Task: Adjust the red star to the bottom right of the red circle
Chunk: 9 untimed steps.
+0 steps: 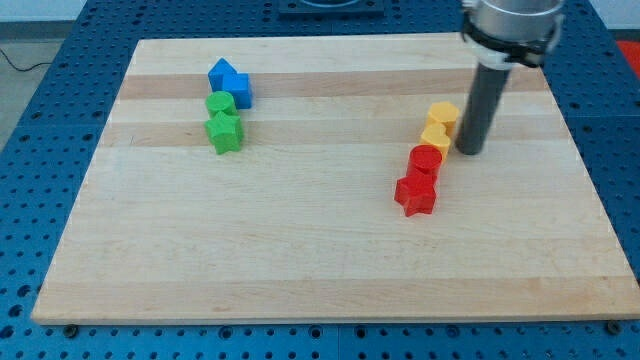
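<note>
— Red star (415, 194) first: where does it sit against the red circle (425, 160)?

— Touching it, directly under it toward the view's bottom and a shade to the view's left. So it is below the circle, but on the wrong side for "bottom right".

— And the rod?

— My tip (467, 150) stands just right of the circle, level with it, and right beside the lower yellow block (436, 138); a second yellow block (443, 115) sits above that one. It touches neither red piece as far as I can see. There are no fingers to spread or pinch — just a bare rod.

— So which step is in hand?

— The approach, I'd judge. The push on the star has not begun.

— What does the next move call for?

— Getting to the star's left flank, which means circling below the pair rather than cutting through, then nudging the star rightward without dragging the circle along. The contact between them is the risk.

— Which way does the star point? Any long axis?

— None worth naming; it is about as wide as tall, and its points are too small to read a heading.

— Anything else near the circle?

— No. Blue (229, 82) and two green blocks (223, 120) lie far to its upper left, well clear.
</note>
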Motion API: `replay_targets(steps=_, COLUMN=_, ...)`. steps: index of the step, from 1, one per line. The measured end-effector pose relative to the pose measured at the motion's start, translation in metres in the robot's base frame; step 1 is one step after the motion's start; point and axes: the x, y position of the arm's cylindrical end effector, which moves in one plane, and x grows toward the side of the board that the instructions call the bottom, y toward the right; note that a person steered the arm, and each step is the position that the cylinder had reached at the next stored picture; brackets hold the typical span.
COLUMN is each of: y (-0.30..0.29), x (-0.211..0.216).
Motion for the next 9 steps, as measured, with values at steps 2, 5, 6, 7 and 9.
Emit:
replay_targets(steps=2, y=0.055, x=0.093)
replay_targets(steps=5, y=-0.147, x=0.127)
replay_targets(steps=6, y=-0.16, x=0.105)
replay_targets(steps=7, y=-0.158, x=0.089)
replay_targets(steps=9, y=-0.087, x=0.084)
